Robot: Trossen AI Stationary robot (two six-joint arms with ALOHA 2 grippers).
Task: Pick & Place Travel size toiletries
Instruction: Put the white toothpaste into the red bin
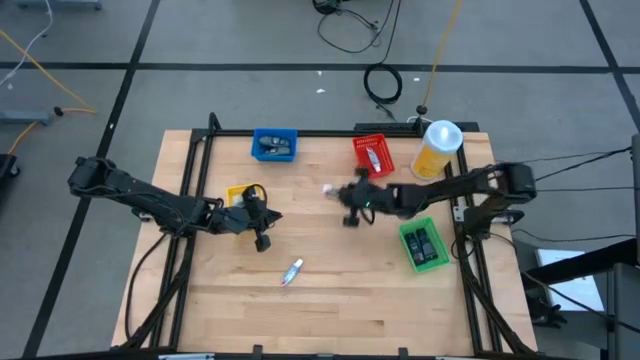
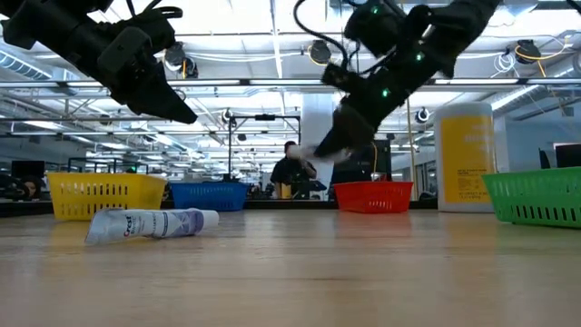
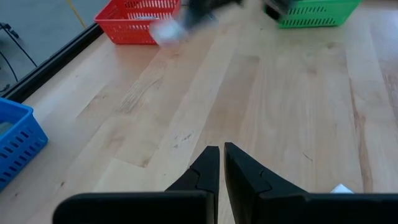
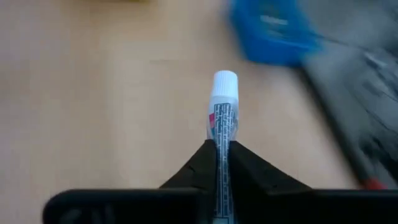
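Note:
A thin white-silver tube with a white cap sticks out past my right gripper, which is shut on it over the table's middle, near the red bin. In the low view this tube hangs clear of the wood. A second tube lies on its side on the table, nearer the front edge. My left gripper hovers shut above the table beside the yellow bin, holding nothing. My right gripper pinches the tube between its two fingers by the body behind the cap. The fingers lie along the tube, and the cap end juts out beyond the fingertips. They come slanting down toward the table's left. The tube is lifted clear of the table.
A blue bin holding grey items stands at the far edge, and a green bin with dark items is at the right. A tall yellow canister stands in the far right corner. Bare wood lies along the near half of the table.

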